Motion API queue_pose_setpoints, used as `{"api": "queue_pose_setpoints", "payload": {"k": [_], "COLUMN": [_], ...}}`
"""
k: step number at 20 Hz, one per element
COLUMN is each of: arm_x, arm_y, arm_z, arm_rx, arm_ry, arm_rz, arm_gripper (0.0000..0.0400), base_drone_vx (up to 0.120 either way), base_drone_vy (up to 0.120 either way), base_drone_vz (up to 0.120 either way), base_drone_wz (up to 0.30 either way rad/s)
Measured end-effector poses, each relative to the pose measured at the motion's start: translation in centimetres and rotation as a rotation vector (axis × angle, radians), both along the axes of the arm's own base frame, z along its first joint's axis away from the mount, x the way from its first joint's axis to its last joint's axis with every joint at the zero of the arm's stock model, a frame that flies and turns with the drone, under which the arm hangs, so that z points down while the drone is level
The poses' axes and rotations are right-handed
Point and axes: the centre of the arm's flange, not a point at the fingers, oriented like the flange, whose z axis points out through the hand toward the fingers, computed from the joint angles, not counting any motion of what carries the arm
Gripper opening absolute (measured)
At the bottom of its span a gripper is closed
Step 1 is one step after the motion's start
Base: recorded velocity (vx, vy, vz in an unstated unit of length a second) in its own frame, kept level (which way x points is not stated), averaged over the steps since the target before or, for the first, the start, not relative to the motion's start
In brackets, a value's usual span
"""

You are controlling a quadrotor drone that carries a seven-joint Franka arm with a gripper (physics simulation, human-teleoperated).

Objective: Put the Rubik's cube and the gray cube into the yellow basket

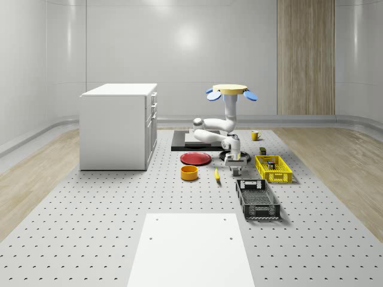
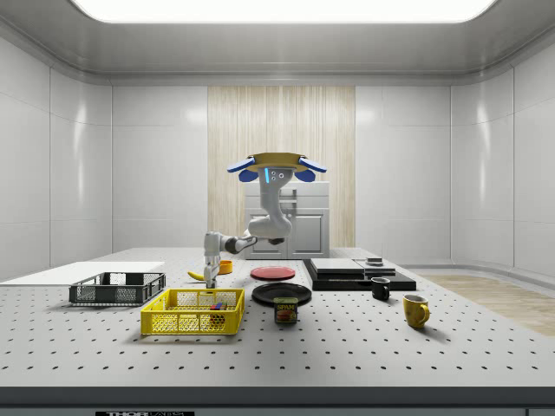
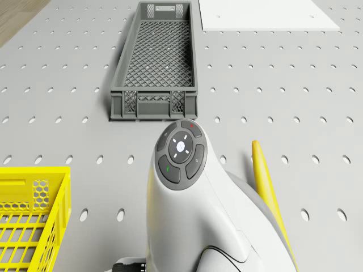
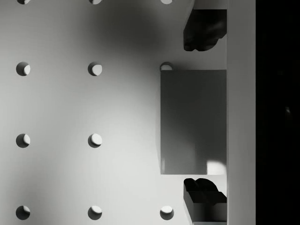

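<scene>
The drone (image 1: pixel 230 91) hovers above the perforated counter (image 1: pixel 90 227), over its far middle near the black slab (image 1: pixel 179 141), and its white arm (image 1: pixel 214 128) bends down so that the gripper (image 1: pixel 235 168) hangs low, just above the surface between the yellow basket (image 1: pixel 273 169) and the banana (image 1: pixel 216 174), with the dark gray crate (image 1: pixel 257 199) close in front of it. In the wrist view the two dark fingers (image 4: pixel 202 29) stand apart, one on each side of the gray cube (image 4: pixel 193 121), which sits on the counter between them; a gap shows at each finger, so they are not clamped on it, and the far edge of the cube is cut off by a pale upright edge and a black band. In the whole-scene view the cube itself is hidden under the gripper. In the side view something multicolored lies inside the yellow basket, probably the Rubik's cube (image 2: pixel 213 305), but the mesh wall makes it hard to tell apart. The drone view shows the arm's wrist, with a strip of the banana half hidden behind it and only a corner of the basket in frame. A red plate (image 1: pixel 195 158) and an orange bowl (image 1: pixel 189 173) sit beside the white cabinet (image 1: pixel 118 125), well apart from the gripper
</scene>
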Motion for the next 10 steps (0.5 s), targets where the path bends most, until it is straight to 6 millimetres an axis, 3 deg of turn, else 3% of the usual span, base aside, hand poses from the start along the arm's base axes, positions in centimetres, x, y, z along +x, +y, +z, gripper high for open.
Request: {"api": "queue_pose_setpoints", "payload": {"k": [10], "arm_x": [0.82], "arm_y": [0.30], "arm_z": [0.32], "arm_rx": [0.000], "arm_ry": [0.000], "arm_rz": [0.000], "arm_gripper": [0.0400], "base_drone_vx": [0.000], "base_drone_vy": [0.000], "base_drone_vz": [0.000], "base_drone_wz": [0.000]}}
